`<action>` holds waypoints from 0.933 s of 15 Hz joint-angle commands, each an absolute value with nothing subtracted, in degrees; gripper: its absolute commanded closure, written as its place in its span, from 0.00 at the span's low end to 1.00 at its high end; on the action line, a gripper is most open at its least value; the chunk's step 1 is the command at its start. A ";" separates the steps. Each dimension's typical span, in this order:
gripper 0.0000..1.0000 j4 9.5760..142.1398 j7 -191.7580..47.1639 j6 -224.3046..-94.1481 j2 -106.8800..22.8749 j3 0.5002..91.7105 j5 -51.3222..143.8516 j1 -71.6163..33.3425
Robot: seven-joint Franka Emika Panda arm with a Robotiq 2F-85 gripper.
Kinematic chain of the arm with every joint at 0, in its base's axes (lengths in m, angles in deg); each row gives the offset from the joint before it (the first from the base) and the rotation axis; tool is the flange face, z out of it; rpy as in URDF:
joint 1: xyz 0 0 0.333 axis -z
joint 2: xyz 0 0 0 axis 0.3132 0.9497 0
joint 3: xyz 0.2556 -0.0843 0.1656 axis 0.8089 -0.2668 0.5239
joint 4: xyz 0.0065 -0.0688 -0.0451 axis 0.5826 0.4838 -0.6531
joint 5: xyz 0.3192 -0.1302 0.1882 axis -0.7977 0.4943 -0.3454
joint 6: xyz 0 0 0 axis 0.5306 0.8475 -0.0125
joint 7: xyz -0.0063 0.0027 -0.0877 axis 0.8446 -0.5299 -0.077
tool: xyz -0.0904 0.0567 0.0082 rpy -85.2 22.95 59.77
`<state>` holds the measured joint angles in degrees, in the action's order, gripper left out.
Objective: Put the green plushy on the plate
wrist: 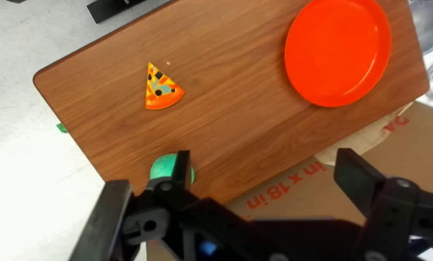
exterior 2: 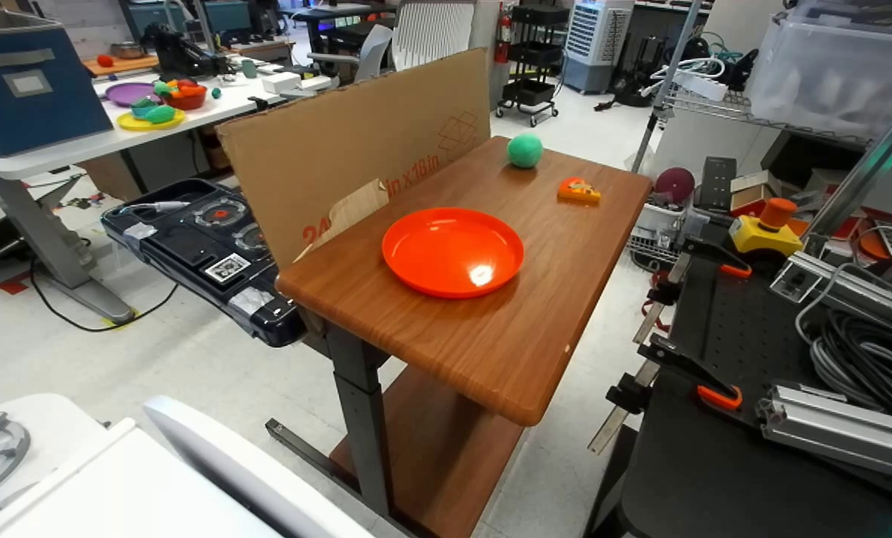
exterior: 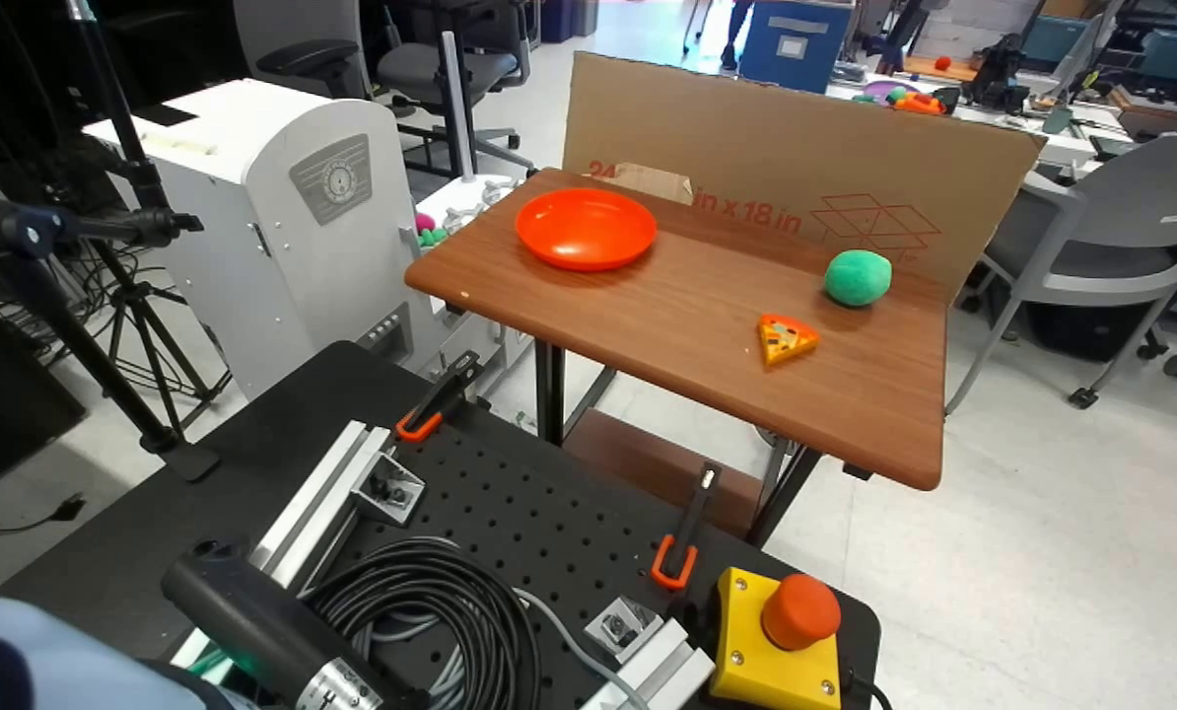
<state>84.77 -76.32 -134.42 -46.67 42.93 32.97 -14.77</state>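
in an exterior view, at the left, the orange-red plate (exterior: 586,229) lies flat on the brown surface (exterior: 687,311). to the right of it, and well apart, lies the small wedge-shaped toy (exterior: 786,338). at the right is the green plushy (exterior: 857,277), which rests on the surface, near the cardboard sheet (exterior: 736,148) and near the toy. the plushy is almost round, so the viewer cannot tell which way it points or where its long axis runs. in the wrist view, the plushy is at the left, and its lower right part is hidden behind a dark finger (wrist: 182,166). the end effector (wrist: 263,163) has its fingers spread widely, with nothing held between them; its body is cut off at the lower border. further right, the plate loses a piece of its rim at the upper border.
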 commanded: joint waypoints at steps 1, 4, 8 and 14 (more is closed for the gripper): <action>0.00 70.81 -80.73 -132.40 -34.56 42.05 32.64 -13.56; 0.00 62.51 -83.73 -130.95 -26.93 42.62 33.17 -11.98; 0.00 53.47 -87.29 -127.80 -18.06 42.47 34.04 -11.36; 0.00 45.75 -91.36 -126.19 -8.67 41.34 37.66 -12.06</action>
<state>52.25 -88.89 -129.18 -13.69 42.16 35.52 -11.75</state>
